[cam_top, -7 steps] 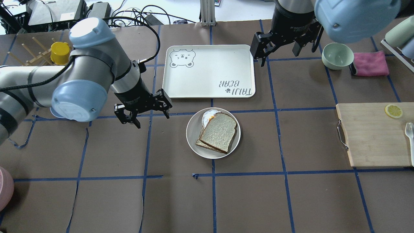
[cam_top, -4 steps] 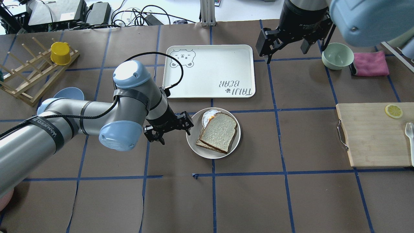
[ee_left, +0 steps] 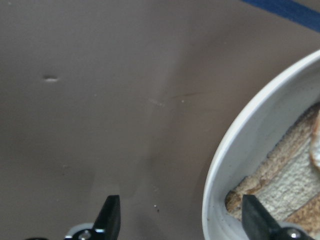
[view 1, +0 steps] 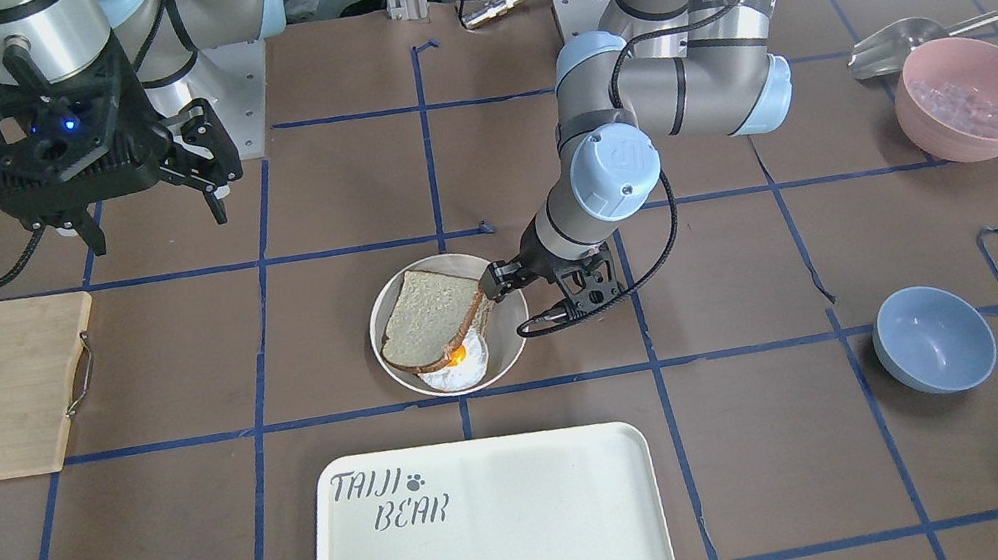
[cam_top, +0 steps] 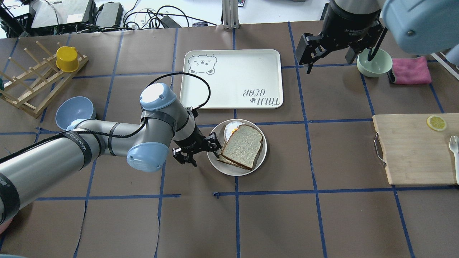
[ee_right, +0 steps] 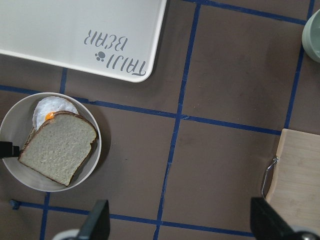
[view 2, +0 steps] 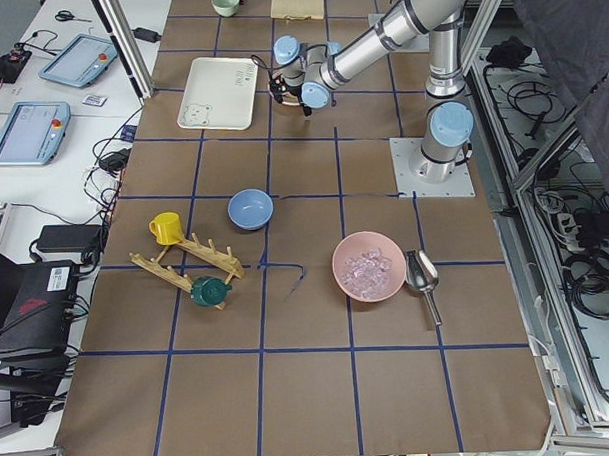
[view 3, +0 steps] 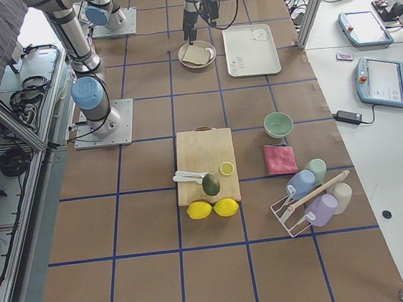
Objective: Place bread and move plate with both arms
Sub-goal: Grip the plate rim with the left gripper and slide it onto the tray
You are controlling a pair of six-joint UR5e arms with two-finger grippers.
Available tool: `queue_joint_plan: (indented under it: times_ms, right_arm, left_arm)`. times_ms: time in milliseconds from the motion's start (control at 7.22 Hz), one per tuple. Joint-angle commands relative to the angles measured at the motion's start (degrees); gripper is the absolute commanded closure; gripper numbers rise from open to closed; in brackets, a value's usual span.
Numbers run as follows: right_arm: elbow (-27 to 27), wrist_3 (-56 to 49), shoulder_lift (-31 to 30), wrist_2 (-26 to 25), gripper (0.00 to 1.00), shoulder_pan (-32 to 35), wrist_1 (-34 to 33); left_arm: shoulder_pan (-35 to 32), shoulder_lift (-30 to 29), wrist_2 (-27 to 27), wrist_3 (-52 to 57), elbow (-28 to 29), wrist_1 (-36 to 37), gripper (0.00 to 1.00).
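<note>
The bread (cam_top: 243, 145) lies on a smaller tan slice and a fried egg (cam_top: 231, 128) in the cream plate (cam_top: 233, 171) at mid table. It also shows in the front view (view 1: 426, 317) and the right wrist view (ee_right: 57, 147). My left gripper (cam_top: 205, 157) is open and low at the plate's left rim, one finger inside the rim and one outside on the table. The left wrist view shows the rim (ee_left: 225, 170) between its fingertips (ee_left: 182, 220). My right gripper (cam_top: 339, 61) is open and empty, high over the far right of the table (view 1: 155, 221).
The bear-printed tray (cam_top: 231, 77) lies just beyond the plate. A pale green bowl (cam_top: 376, 66) and a pink cloth (cam_top: 410, 70) are at the far right. A wooden cutting board (cam_top: 416, 148) is on the right. A blue bowl (cam_top: 73, 111) and a wooden rack (cam_top: 32, 86) are on the left.
My left arm has swung right and lowered, bringing its open gripper to the plate's left rim. My right gripper has drifted right, toward the green bowl.
</note>
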Motion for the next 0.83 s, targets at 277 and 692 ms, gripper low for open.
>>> queue_joint_plan:
  times_ms: [277, 692]
  right_arm:
    - [0.2, 0.1, -0.6, 0.7, 0.00, -1.6, 0.3]
    - [0.1, 0.0, -0.6, 1.0, 0.00, -1.5, 0.3]
  left_arm:
    - [0.1, 0.3, 0.2, 1.0, 0.9, 0.0, 0.91]
    - [0.4, 1.2, 0.3, 3.3, 1.2, 0.1, 1.00]
